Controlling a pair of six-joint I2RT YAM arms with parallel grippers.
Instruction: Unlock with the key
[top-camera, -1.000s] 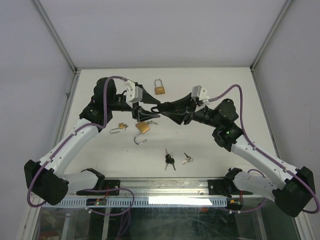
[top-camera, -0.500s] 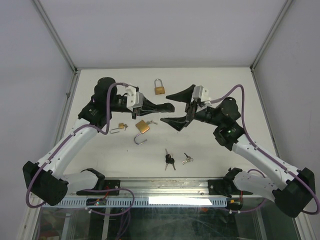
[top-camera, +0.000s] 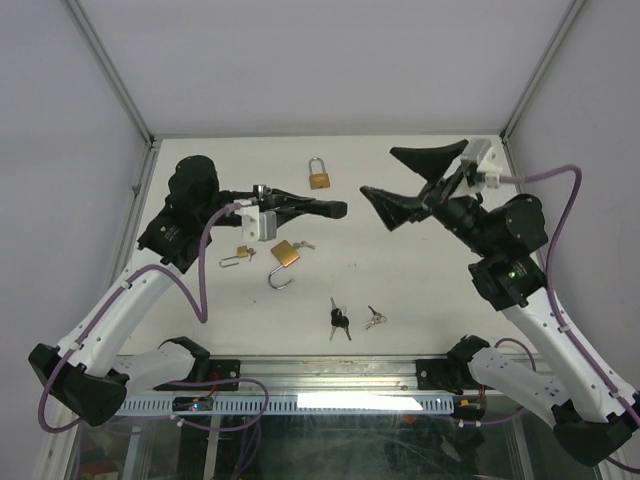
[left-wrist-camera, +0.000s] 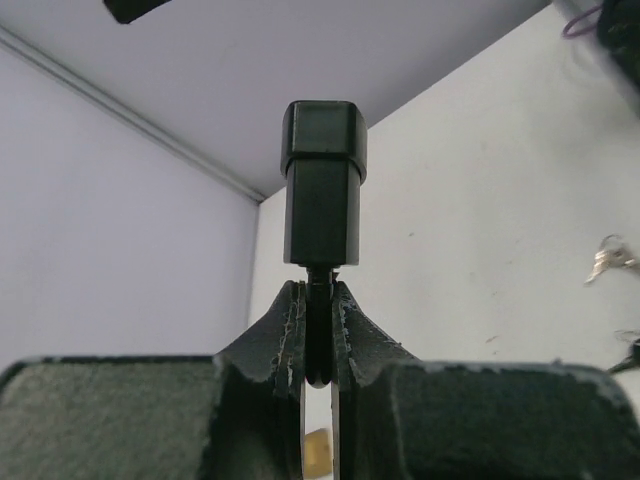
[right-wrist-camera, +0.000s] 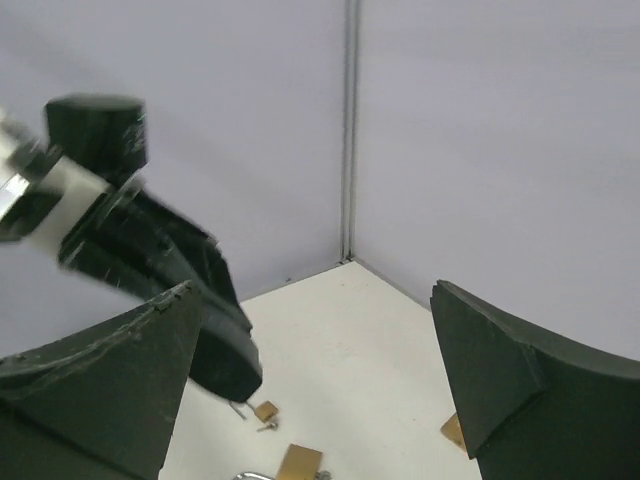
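Note:
A black padlock (left-wrist-camera: 322, 190) sticks out of my left gripper (left-wrist-camera: 318, 287), whose jaws are shut on its lower end. That gripper (top-camera: 336, 209) hangs above the table's middle, pointing right. Below it lies a brass padlock (top-camera: 285, 254) with its shackle swung open. A smaller padlock (top-camera: 243, 254), also open, lies to its left. A third brass padlock (top-camera: 319, 179) stands closed farther back. My right gripper (top-camera: 379, 172) is raised at the back right, jaws wide open and empty. In the right wrist view the left gripper (right-wrist-camera: 205, 310) appears blurred above the padlocks (right-wrist-camera: 300, 462).
Two small bunches of keys (top-camera: 339, 320) (top-camera: 374, 319) lie near the front of the white table (top-camera: 420, 280). Grey walls close the table in at the back and both sides. The arm bases and a cable rail (top-camera: 320, 400) run along the near edge.
The grippers were together over the middle. My left gripper has shut on the black padlock and risen a little; my right gripper has opened wide and swung up and right.

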